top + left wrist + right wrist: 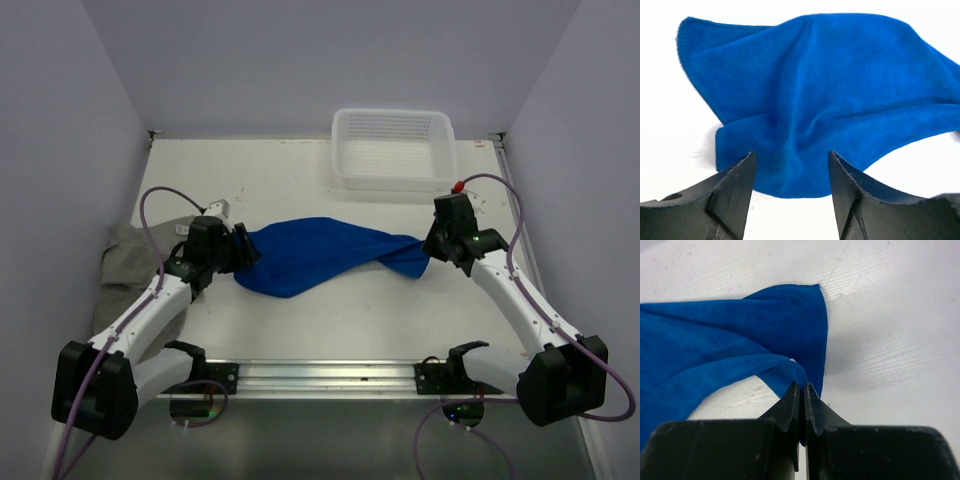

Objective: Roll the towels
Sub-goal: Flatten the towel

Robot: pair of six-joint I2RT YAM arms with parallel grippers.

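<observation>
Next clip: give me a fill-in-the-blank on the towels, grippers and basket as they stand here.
1. The right gripper is ___ on a corner of the blue towel.
2. The left gripper, at that towel's other end, has its jaws ___.
3. The grey towel lies at the ___ edge of the table.
4. The basket holds ___.

Missing words: shut; open; left; nothing.
</observation>
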